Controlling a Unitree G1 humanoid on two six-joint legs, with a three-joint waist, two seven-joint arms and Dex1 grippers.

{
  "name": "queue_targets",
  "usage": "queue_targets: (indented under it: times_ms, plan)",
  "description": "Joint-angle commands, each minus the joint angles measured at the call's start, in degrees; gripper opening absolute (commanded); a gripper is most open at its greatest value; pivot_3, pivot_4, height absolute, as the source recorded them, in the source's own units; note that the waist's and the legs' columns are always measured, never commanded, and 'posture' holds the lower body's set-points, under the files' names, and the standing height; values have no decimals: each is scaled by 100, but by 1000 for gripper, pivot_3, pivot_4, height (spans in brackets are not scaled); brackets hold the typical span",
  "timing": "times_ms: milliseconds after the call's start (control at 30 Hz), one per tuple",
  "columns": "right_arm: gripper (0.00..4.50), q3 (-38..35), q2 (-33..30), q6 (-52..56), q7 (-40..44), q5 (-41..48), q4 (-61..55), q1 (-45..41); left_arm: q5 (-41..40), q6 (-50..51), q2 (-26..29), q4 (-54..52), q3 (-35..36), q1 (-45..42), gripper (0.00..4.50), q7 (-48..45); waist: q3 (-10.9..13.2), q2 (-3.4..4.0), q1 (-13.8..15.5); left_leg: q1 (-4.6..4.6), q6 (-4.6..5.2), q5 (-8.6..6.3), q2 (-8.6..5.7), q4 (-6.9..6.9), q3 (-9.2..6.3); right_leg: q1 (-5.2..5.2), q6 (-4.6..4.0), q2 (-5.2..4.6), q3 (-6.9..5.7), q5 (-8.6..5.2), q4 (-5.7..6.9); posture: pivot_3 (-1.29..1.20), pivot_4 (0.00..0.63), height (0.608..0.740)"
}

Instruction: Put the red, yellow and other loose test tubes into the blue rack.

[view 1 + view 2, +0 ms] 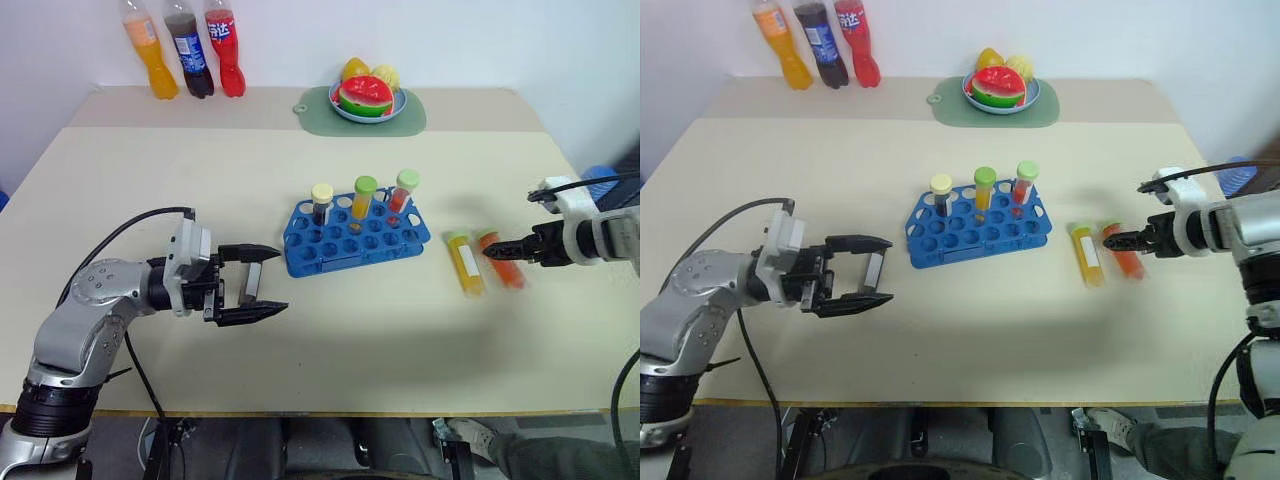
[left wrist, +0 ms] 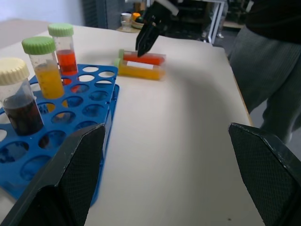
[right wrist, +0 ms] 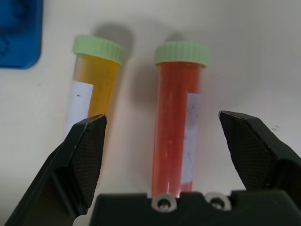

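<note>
Angling down, right tool point(image 3: 162, 136) spread astride lying red tube point(image 3: 176, 132); left tool point(image 1: 252, 285) spread.

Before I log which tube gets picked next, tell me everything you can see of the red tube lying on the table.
The red tube is clear plastic, filled with red-orange liquid, with a pale green screw cap and a white label. It lies flat on the table, right of the blue rack, beside the yellow tube without touching it. The right gripper hangs open above it.
</note>
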Motion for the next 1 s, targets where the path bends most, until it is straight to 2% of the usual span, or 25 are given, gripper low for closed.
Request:
queue_targets:
  times_ms: [33, 67, 167, 233, 300, 333, 500, 567, 633, 700, 733, 833, 900, 1000]
  plan:
    - [4230, 258, 153, -429, 310, -554, 634, -339, -234, 141, 55, -379, 288, 144, 4282, 276, 0, 0, 7, 0, 0, 0, 0, 0, 0, 0, 2, 0, 0, 1, 1, 0, 150, 740]
    - [4230, 307, 227, -531, 351, -677, 822, -420, -276, 179, 57, -428, 324, 176, 4282, 344, 0, 0, 9, -3, 0, 0, 0, 0, -1, -2, 2, 0, -1, 1, 2, 0, 150, 740]
    - [3383, 443, 349, -729, 579, -988, 1164, -582, -364, 260, 87, -560, 400, 267, 4347, 458, -1, 0, 4, -3, -1, 0, 0, 5, 0, -3, 3, 2, 0, 2, 3, 0, 150, 740]
    - [2455, 457, 420, -831, 653, -1164, 1297, -645, -394, 277, 103, -613, 421, 325, 4347, 511, -1, 1, 3, -3, -1, 0, 0, 5, 0, -3, 2, 2, -1, 2, 3, 0, 150, 740]
    - [1339, 414, 460, -881, 704, -1289, 1342, -663, -417, 293, 94, -657, 422, 365, 4347, 567, -1, 1, 2, -3, -1, 0, 1, 5, -1, -3, 2, 3, -1, 2, 3, 0, 150, 740]
    - [949, 386, 450, -919, 693, -1353, 1326, -648, -415, 294, 83, -664, 407, 367, 4347, 592, -1, 1, 2, -3, -1, 0, 1, 5, -1, -3, 2, 3, -1, 2, 3, 0, 150, 740]
    - [949, -72, 202, -1009, 614, -1337, 838, -370, -369, 232, 42, -602, 330, 328, 4347, 641, -1, 2, 16, -3, -1, 1, 1, 5, 0, -3, 3, 3, -1, 2, 4, 0, 150, 740]
    - [949, -1072, 95, -1003, 323, -843, -1, 59, -343, 196, 0, -528, 289, 261, 4347, 652, 0, 4, 40, -4, -1, 1, 0, 5, -1, -3, 3, 3, -1, 2, 5, 0, 150, 740]
    - [949, -2431, 321, -1287, 105, -153, -1149, 757, -302, 149, -49, -447, 239, 203, 4347, 654, 1, 8, 45, -7, -1, 1, -1, 5, 0, -4, 4, 2, -1, 3, 6, 0, 150, 740]
    - [949, -3253, 568, -1410, -154, 170, -2220, 1425, -276, 110, -94, -375, 188, 152, 4347, 639, -1, 11, 41, -10, -1, 1, -1, 4, -6, -5, 19, 4, -3, 11, 8, 0, 150, 740]
    - [949, -3503, 706, -1402, -328, 269, -2587, 1641, -259, 89, -114, -334, 162, 121, 4347, 628, -1, 12, 31, -9, -1, 1, 0, 3, -8, -5, 21, 6, -3, 12, 10, 0, 150, 740]
    - [949, -4300, 1759, -2014, -962, 734, -4240, 2585, -180, -3, -243, -110, -3, -114, 4347, 567, -10, 3, 19, -2, -2, 1, 4, 4, -16, 1, 22, 15, -6, 12, 13, 0, 150, 740]
    - [949, -4377, 2390, -2265, -1443, 822, -4804, 2888, -125, -60, -318, 66, -84, -270, 4347, 517, -11, 5, 8, 6, -2, 1, 7, 4, -17, 6, 22, 21, -3, 12, 15, 0, 150, 740]
    - [949, -4100, 3213, -2805, -1897, 810, -5212, 3161, -63, -143, -407, 284, -185, -462, 4347, 408, -10, 11, 2, 7, -7, 4, 6, 8, -13, 6, 21, 20, 1, 13, 20, 0, 150, 740]
